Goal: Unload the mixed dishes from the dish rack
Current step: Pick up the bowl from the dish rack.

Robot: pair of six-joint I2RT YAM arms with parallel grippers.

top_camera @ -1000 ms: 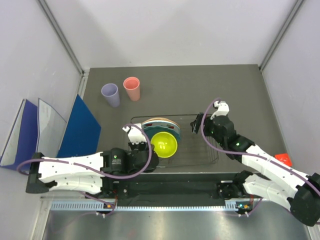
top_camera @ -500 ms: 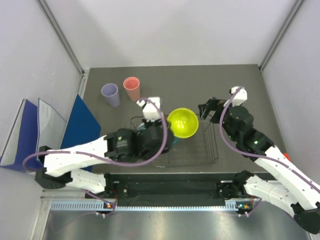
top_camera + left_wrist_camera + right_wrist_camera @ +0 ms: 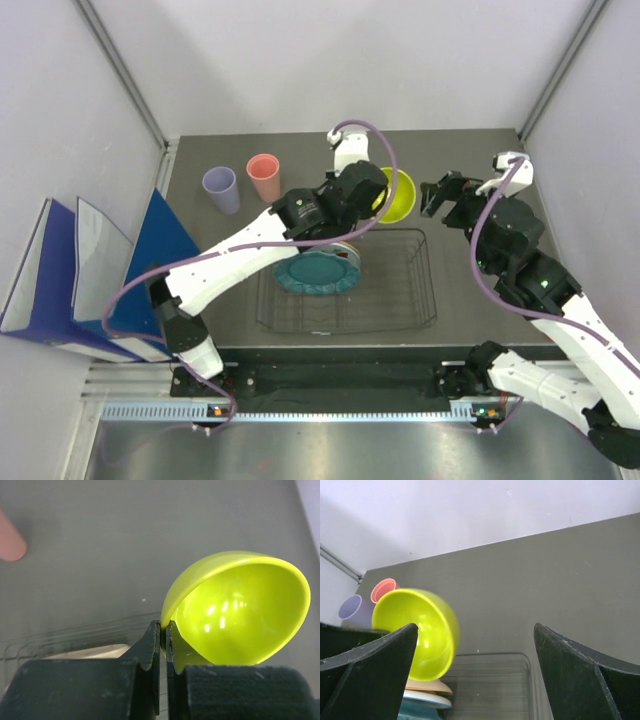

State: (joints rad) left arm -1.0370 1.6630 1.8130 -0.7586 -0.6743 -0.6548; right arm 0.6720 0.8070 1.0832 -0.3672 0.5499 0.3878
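We list: left tool clamped on rim of yellow-green bowl; bowl tilted, beyond far edge of dish rack; right tool spread wide, holding nothing, just right of bowl; teal scalloped plate in rack's left part, peach plate beside it; lavender cup and salmon-pink cup upright on counter, far left, apart from rack.
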